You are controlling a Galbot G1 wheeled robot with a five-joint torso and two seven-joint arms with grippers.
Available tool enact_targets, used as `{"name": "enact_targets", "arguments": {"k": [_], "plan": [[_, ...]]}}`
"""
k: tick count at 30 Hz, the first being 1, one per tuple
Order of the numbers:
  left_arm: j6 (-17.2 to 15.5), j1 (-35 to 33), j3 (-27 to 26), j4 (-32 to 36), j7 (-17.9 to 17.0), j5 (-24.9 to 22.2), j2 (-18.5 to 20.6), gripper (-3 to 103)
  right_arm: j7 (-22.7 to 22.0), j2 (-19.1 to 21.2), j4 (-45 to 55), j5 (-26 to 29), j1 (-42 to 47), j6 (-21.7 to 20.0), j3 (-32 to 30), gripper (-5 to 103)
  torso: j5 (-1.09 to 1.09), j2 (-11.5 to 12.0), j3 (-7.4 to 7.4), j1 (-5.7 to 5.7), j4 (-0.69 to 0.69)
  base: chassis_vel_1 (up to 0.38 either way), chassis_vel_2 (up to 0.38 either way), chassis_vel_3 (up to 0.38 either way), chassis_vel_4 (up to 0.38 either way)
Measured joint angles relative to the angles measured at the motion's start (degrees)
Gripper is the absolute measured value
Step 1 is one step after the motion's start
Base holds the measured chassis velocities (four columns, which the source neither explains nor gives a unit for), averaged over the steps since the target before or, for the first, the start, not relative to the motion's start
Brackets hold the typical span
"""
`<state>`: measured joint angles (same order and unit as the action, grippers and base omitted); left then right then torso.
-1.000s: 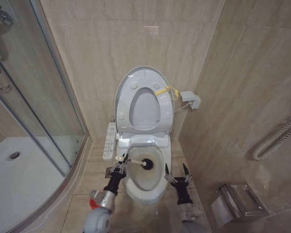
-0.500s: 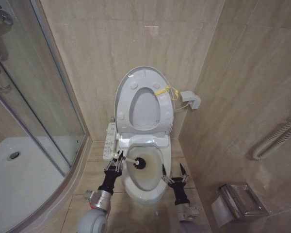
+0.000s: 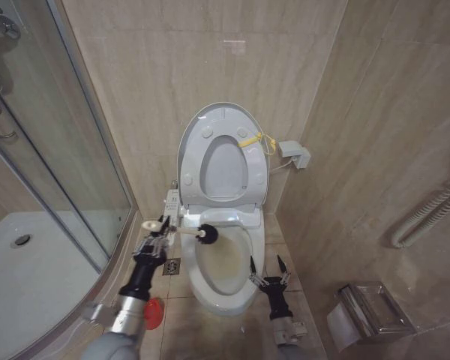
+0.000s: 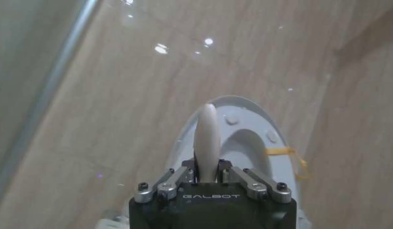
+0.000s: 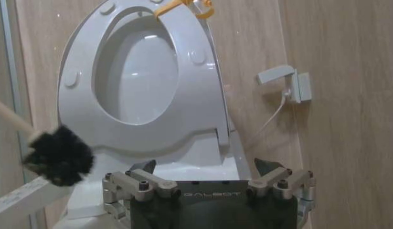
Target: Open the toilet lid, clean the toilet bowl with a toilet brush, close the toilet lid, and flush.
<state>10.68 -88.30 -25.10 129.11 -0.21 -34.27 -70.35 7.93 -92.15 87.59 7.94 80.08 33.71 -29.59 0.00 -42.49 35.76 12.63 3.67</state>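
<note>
The toilet brush (image 3: 187, 232) is gripped by its white handle in the left end effector (image 3: 159, 233), fingers clamped on it; its dark head is held over the rear left rim of the toilet bowl (image 3: 223, 294); the toilet lid (image 3: 199, 127) is stood upright against the wall; the right end effector (image 3: 266, 280) is held wide apart beside the bowl's right front rim, nothing between its fingers.

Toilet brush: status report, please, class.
Left tool shut on toilet brush, bristle head at toilet bowl back rim. Right tool open beside bowl. Toilet lid up. Nothing blocking.
</note>
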Motion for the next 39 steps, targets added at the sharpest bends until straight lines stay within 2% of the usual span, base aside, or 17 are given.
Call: {"name": "enact_targets", "arguments": {"k": [7,14,19,22,23,24,27,33,37,39], "plan": [[-2.65,-6.91,-3.03,5.83,-4.92,-0.06,0.43,20,0.06,0.02,0.02,-0.02,0.40,0.44,-0.21,100,0.00,0.00,0.00,0.00,0.00,0.000,0.000,0.000,0.000],[-2.34,-7.44,-1.70,5.36,-4.60,0.78,-0.77,20,0.17,0.01,-0.09,-0.01,0.27,0.59,0.20,100,0.01,0.00,0.00,0.00,0.00,0.000,0.000,0.000,0.000],[-1.29,-5.76,0.63,0.11,-3.41,1.49,-3.00,20,0.29,0.04,0.06,0.00,0.41,0.60,0.40,100,0.01,0.00,0.01,0.00,0.00,0.000,0.000,0.000,0.000],[2.39,-2.60,1.25,-6.82,-0.47,1.65,-3.50,20,0.43,0.10,0.36,0.01,0.96,0.77,0.37,100,0.00,0.00,0.01,0.00,-0.01,0.000,0.000,0.000,0.000],[4.66,-0.72,1.67,-9.80,1.22,1.09,-3.61,20,0.53,0.12,0.42,0.01,1.18,0.90,0.35,100,0.00,0.00,0.00,0.00,0.01,0.000,0.000,0.000,0.000],[4.66,-0.72,1.67,-9.80,1.22,1.09,-3.61,20,0.53,0.12,0.42,0.01,1.18,0.90,0.35,100,0.00,0.00,0.00,0.00,0.01,0.000,0.000,0.000,0.000],[8.23,3.20,2.82,-14.88,4.06,-0.29,-4.65,20,0.81,0.14,0.00,-0.04,1.21,1.06,0.56,100,0.01,0.00,0.01,0.01,-0.01,0.000,0.000,0.000,0.000],[9.06,8.11,6.05,-19.84,5.71,-0.72,-6.47,20,0.89,0.07,-0.93,-0.40,1.22,1.12,0.36,100,0.01,0.00,0.01,0.00,0.01,0.000,0.000,0.000,0.000],[9.49,14.10,9.00,-30.44,6.27,-0.36,-8.45,20,0.84,0.03,-1.80,-0.53,0.87,1.12,-0.03,100,0.02,0.00,0.01,0.00,0.00,0.000,0.000,0.000,0.000],[9.61,15.46,9.46,-32.73,6.38,-0.31,-8.82,20,0.83,0.03,-1.90,-0.53,0.72,1.09,-0.13,100,0.01,0.00,0.01,0.00,0.00,0.000,0.000,0.000,0.000]]}}
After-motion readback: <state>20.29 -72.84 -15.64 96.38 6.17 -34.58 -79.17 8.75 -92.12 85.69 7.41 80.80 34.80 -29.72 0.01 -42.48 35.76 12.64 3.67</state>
